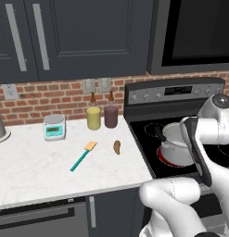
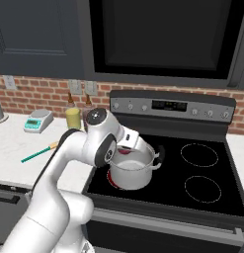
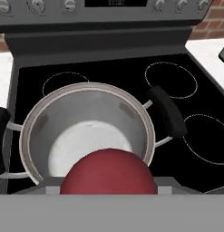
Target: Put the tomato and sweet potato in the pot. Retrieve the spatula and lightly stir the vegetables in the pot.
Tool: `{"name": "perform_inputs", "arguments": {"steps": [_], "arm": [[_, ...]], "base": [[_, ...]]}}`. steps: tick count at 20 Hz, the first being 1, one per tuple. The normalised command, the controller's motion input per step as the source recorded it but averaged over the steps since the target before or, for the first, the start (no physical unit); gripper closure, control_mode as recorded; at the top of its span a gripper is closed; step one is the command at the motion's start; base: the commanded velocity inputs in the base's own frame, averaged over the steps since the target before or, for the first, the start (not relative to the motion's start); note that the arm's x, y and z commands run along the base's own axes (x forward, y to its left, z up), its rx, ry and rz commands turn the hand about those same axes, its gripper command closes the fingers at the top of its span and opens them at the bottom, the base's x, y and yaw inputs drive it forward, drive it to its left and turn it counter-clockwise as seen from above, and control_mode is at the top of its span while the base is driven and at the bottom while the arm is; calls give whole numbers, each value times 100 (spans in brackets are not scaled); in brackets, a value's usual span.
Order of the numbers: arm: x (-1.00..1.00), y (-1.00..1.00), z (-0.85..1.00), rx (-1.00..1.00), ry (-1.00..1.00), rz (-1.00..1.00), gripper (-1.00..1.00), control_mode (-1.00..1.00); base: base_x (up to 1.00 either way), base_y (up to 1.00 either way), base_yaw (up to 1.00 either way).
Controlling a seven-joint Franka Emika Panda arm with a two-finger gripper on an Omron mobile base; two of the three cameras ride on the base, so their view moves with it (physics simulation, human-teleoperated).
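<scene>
1. I see the tomato (image 3: 109, 171) right at the bottom of the hand view, large and close, sitting where the gripper's fingers would be; it hangs over the open pot (image 3: 86, 131).
2. The gripper (image 2: 124, 149) is partly spread and, as far as I can judge, it is clamped on the tomato, though the fingers themselves are partly hidden behind it.
3. The pot stands on the stove's (image 2: 202, 197) front-left burner, which glows red under it; its inside looks bare and pale.
4. The sweet potato (image 1: 117, 147) lies on the white counter (image 1: 37, 171), near the stove's left edge.
5. The spatula (image 1: 83, 155) lies just left of the sweet potato, blade pointing toward the wall.
6. Behind them I see a yellow jar (image 1: 93, 117), a maroon jar (image 1: 111, 116) and a small scale (image 1: 54, 127).
</scene>
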Motion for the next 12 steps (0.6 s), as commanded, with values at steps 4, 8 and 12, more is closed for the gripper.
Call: {"name": "perform_inputs", "arguments": {"steps": [4,8,12], "arm": [[52,-17,-44,0,4,0,100,-100],[39,0,-60,0,8,0,100,-100],[31,0,-59,0,8,0,100,-100]], "base": [[0,0,0],[0,0,0],[0,0,0]]}}
